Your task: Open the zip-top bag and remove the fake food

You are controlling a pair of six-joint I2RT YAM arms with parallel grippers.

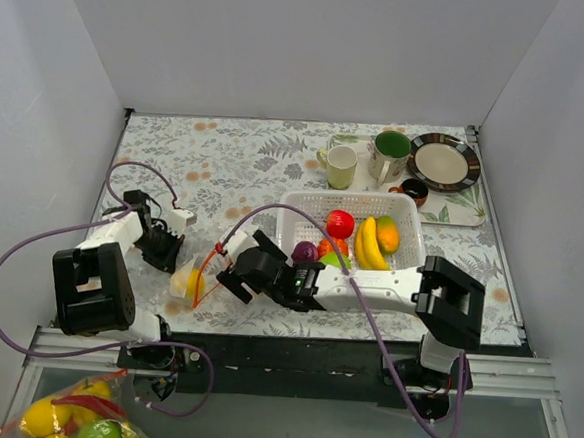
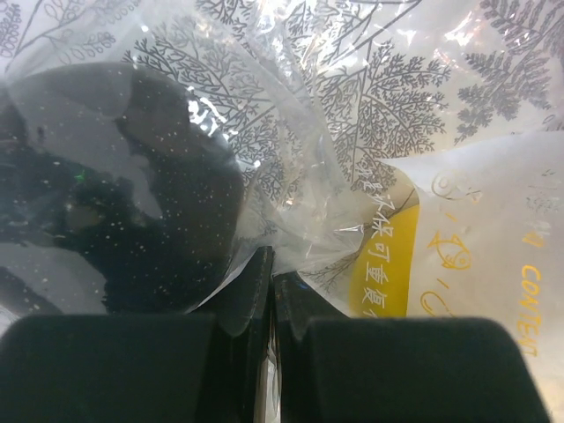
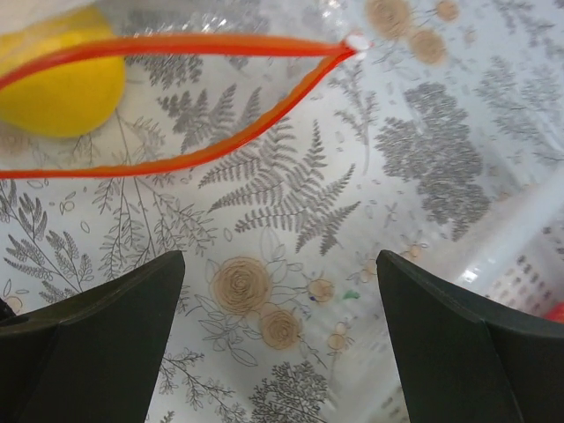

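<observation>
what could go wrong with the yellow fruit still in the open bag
The left pincer pinches only a thin fold of the zip-top bag, which may slip out. The open right pincer sits outside the red zip strip; reaching for the yellow fruit could snag it or shove the bag away.

A white basket [image 1: 314, 194] sits on a floral cloth [image 1: 226, 154]. Just behind it a tray [image 1: 465, 209] holds a cream cup [image 1: 340, 166], a green mug [image 1: 389, 154], a striped plate [image 1: 443, 161] and a small dark bowl [image 1: 414, 192]. Well to the basket's near left, off the cloth, lies a bag of fruit [image 1: 73, 414].
</observation>
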